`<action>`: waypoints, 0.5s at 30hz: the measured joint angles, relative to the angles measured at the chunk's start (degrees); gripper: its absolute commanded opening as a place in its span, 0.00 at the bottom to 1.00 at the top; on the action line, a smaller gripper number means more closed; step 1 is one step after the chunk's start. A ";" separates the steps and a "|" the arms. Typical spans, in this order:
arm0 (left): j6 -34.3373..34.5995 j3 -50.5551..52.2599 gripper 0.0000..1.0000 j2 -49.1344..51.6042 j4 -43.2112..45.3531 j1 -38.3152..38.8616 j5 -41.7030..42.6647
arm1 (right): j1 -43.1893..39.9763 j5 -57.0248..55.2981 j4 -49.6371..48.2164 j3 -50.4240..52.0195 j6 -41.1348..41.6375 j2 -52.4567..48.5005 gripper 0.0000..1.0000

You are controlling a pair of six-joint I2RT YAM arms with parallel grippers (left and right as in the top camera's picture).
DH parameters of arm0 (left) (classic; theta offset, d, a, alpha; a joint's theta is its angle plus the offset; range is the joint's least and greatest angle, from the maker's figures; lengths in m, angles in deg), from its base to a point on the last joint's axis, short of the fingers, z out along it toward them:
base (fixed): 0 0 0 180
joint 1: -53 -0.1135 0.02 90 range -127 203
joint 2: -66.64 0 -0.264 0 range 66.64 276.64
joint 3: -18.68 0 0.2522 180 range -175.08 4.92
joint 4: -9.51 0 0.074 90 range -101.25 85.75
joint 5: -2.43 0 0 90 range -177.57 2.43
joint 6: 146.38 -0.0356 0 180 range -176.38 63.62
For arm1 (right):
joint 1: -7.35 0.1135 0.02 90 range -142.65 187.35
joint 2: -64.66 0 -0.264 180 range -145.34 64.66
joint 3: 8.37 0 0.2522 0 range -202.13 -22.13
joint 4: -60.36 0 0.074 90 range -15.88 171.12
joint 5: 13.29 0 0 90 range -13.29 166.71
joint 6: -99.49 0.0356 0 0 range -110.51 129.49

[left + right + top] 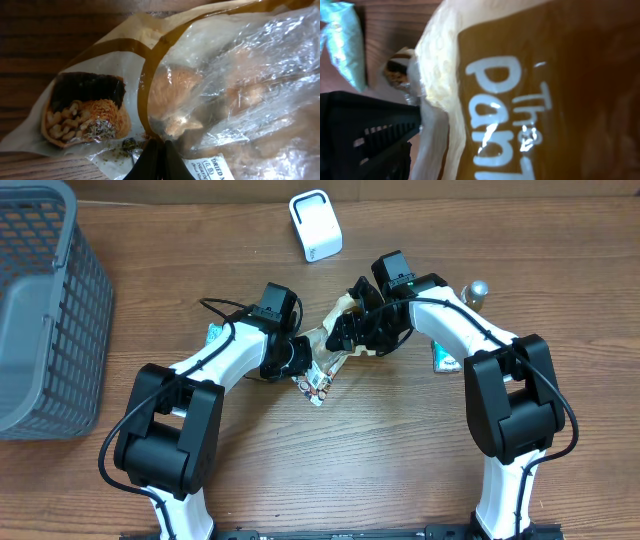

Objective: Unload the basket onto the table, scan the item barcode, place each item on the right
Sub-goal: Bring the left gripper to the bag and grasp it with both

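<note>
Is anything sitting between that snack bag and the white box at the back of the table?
Nothing visible does. The snack bag is pinched by the left gripper, and only bare tabletop lies between it and the white box.

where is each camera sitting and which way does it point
Overhead: above the table, looking straight down; both arms, the grey basket and the white device show.
Left wrist: on the left arm, looking along the left gripper, which is pinched on the snack bag.
Right wrist: on the right arm, close against the bag's brown printed face; one dark right finger shows.
Shared: all three views see the snack bag.
</note>
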 measured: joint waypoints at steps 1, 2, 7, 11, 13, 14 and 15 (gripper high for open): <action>0.00 0.00 0.05 0.00 0.00 0.00 -0.02 | 0.00 0.57 -0.04 0.00 -0.11 0.00 0.79; 0.00 0.00 0.05 0.00 0.00 0.00 -0.09 | 0.00 1.03 -0.11 0.00 -0.26 0.00 0.78; 0.00 0.00 0.05 0.00 0.00 0.00 -0.20 | 0.00 2.23 -0.39 0.00 -0.70 0.00 0.77; -0.02 0.00 0.05 0.00 0.02 0.00 -0.22 | 0.00 2.95 -1.01 0.00 -0.72 0.00 0.76; -0.02 0.00 0.05 0.00 0.02 0.00 -0.22 | 0.02 3.48 -1.36 0.00 -0.76 0.00 0.76; -0.02 0.00 0.05 0.00 0.04 0.00 -0.22 | 0.00 3.93 -1.49 0.00 -0.74 0.00 0.74; -0.04 0.00 0.05 0.00 0.04 0.00 -0.22 | 0.00 4.31 -1.64 0.00 -0.83 0.00 0.73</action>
